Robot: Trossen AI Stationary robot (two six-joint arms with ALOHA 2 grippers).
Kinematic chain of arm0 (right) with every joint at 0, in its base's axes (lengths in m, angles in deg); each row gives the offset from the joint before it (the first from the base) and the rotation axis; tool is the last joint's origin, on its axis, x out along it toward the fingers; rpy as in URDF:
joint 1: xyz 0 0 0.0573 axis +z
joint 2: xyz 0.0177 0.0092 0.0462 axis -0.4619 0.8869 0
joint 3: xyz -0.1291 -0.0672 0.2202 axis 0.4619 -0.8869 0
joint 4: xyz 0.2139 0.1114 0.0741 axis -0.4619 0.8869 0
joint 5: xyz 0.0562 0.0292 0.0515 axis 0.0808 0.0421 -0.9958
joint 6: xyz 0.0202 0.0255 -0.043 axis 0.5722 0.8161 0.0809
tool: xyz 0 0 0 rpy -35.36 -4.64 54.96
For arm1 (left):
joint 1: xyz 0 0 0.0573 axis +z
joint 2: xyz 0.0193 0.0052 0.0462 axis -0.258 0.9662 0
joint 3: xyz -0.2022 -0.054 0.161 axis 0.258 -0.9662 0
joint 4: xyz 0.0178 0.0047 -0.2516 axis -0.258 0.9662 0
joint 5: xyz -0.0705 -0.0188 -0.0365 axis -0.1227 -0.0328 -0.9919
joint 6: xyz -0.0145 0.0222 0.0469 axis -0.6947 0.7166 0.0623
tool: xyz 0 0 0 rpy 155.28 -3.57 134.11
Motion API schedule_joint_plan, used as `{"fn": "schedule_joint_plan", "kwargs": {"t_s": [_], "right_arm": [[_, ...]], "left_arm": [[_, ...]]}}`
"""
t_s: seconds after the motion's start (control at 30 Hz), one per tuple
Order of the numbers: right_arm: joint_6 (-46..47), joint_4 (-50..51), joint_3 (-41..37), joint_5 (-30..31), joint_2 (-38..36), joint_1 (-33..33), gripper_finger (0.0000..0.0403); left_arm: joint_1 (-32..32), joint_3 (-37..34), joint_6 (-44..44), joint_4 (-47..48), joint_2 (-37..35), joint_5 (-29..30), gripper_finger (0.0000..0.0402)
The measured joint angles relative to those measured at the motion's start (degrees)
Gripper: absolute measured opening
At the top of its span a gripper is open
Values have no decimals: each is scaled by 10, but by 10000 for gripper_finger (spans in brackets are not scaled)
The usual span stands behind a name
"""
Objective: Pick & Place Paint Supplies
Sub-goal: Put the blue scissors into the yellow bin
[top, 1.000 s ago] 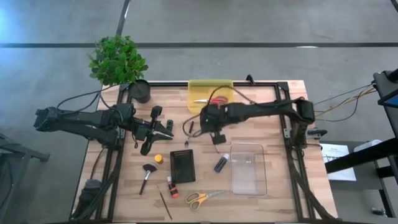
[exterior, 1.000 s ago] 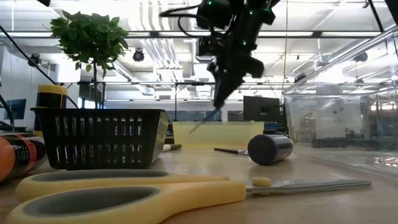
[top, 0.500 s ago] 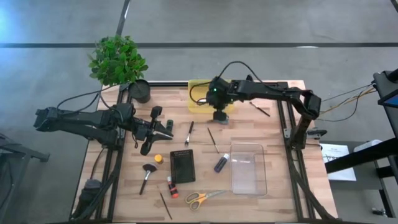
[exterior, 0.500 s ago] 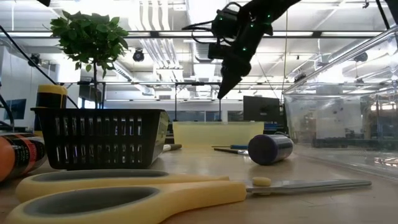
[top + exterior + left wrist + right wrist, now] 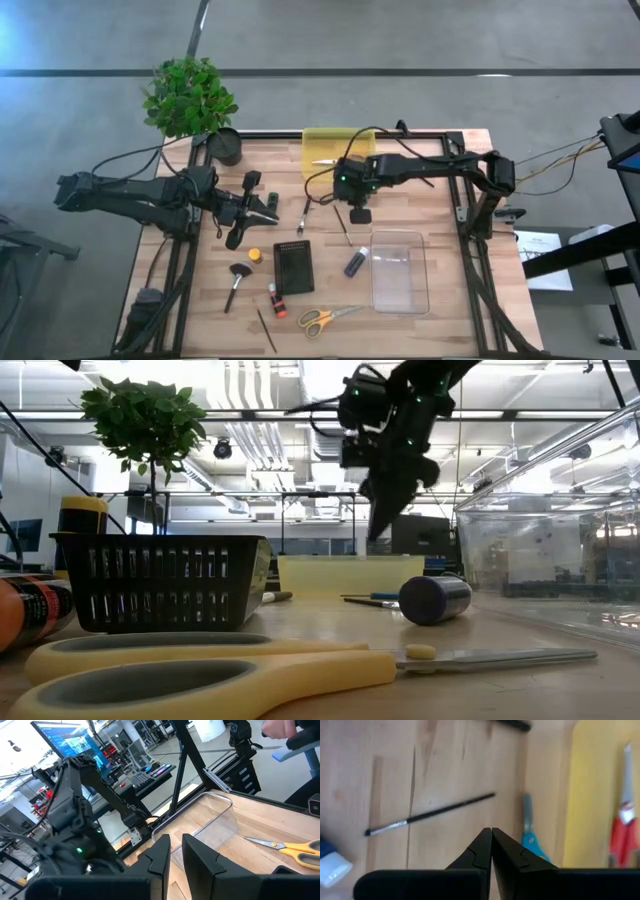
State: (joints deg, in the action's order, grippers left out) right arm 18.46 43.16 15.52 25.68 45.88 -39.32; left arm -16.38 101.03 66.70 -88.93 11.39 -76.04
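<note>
Jaws pressed together on the right gripper only — right gripper (image 5: 359,212) above thin paintbrush (image 5: 430,814), yellow tray (image 5: 325,146) beside.

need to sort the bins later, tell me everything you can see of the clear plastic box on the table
The clear rectangular plastic box is an open-topped, see-through container with rounded corners and upright walls. It stands flat on the wooden slat table, toward the right arm's side. It appears empty. The purple paint tube lies just beside its left wall; whether they touch cannot be told. Neither claw is near it.
</note>
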Motion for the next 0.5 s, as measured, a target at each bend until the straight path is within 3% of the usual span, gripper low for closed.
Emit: {"fn": "schedule_joint_plan", "kwargs": {"t_s": [0.13,0.5], "right_arm": [[11,-18,-27,3,0,-1,31],[-13,-54,-38,3,0,-2,190]], "left_arm": [[0,0,0,0,0,0,57],[0,0,0,-2,0,0,57]]}}
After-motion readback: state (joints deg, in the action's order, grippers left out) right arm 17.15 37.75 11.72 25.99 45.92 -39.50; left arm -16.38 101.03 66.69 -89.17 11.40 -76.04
